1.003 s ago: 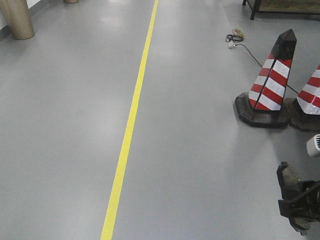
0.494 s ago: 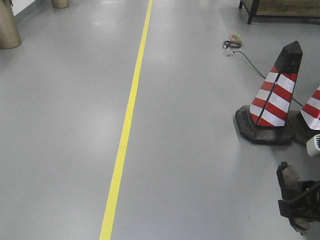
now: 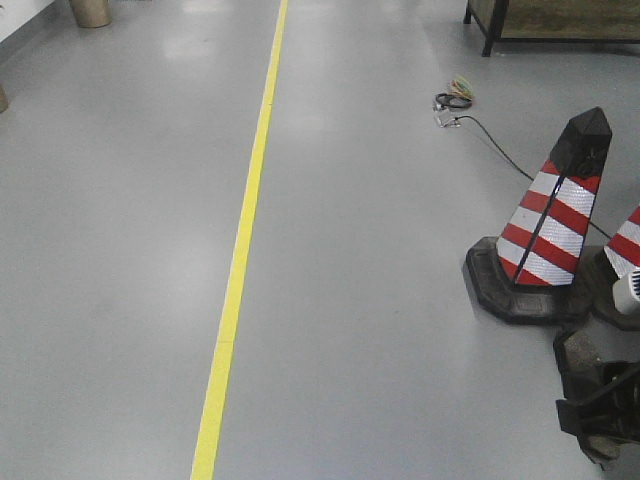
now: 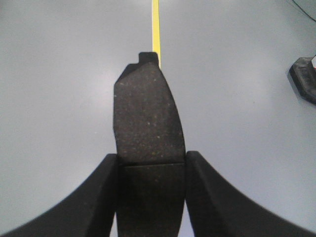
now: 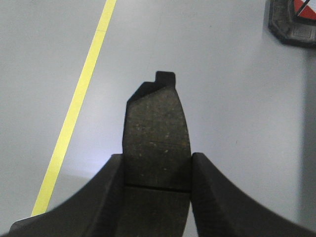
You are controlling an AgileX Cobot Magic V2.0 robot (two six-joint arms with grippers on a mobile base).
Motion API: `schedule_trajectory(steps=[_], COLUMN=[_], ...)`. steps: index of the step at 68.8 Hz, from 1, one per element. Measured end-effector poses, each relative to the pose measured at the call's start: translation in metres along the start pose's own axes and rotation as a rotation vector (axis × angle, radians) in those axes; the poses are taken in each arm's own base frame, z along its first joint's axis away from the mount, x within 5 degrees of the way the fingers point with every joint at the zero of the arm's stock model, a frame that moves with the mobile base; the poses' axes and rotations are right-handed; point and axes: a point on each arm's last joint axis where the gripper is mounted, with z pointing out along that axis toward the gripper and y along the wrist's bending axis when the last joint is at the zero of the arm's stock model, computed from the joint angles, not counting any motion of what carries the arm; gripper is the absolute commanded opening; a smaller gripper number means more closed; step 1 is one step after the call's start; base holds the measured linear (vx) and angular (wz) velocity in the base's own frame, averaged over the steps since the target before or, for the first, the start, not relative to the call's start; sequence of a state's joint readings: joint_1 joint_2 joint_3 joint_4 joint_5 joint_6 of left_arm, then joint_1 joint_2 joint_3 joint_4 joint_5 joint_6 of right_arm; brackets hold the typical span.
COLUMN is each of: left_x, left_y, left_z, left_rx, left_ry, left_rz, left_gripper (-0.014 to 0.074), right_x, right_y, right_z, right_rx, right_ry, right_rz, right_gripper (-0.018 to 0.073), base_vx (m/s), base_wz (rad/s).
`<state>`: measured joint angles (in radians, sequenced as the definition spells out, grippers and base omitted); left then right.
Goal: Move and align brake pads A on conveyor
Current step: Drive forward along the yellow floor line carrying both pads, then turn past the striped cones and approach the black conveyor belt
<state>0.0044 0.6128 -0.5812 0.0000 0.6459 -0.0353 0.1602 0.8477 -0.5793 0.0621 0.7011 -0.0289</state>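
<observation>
left fingers [image 4: 101, 197] clamped, right fingers [image 5: 106, 197] clamped

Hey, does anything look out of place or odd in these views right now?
A loose cable snakes across the open floor toward the striped cone, a possible snag. Both brake pads sit straight: left pad in the left gripper, right pad in the right gripper.

**Grey floor, one yellow line**

I look out over a glossy grey floor [image 3: 120, 250] with pale glare far off. A yellow line [image 3: 240, 250] runs down it. Right of the line stand a red-and-white cone [image 3: 555, 235], a second cone [image 3: 625, 250], a coiled cable [image 3: 455, 100] and dark-framed furniture [image 3: 550, 20]. Left of it is a beige cylinder [image 3: 90, 12].
</observation>
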Motion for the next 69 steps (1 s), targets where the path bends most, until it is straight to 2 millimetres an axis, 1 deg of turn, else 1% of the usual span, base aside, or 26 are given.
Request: schedule_trajectory(steps=[19, 69], left_x=[0.0, 0.0], left_y=[0.0, 0.0], left_z=[0.0, 0.0], left_rx=[0.0, 0.0], left_ry=[0.0, 0.0], left_rz=[0.0, 0.0], left_gripper=[0.0077, 0.0077], right_x=[0.0, 0.0], right_y=[0.0, 0.0], right_z=[0.0, 0.0], right_rx=[0.0, 0.0], right_ry=[0.0, 0.0], right_rz=[0.0, 0.0], right_gripper=[-0.001, -0.001], base_vx=[0.37, 0.34], base_wz=[-0.24, -0.42])
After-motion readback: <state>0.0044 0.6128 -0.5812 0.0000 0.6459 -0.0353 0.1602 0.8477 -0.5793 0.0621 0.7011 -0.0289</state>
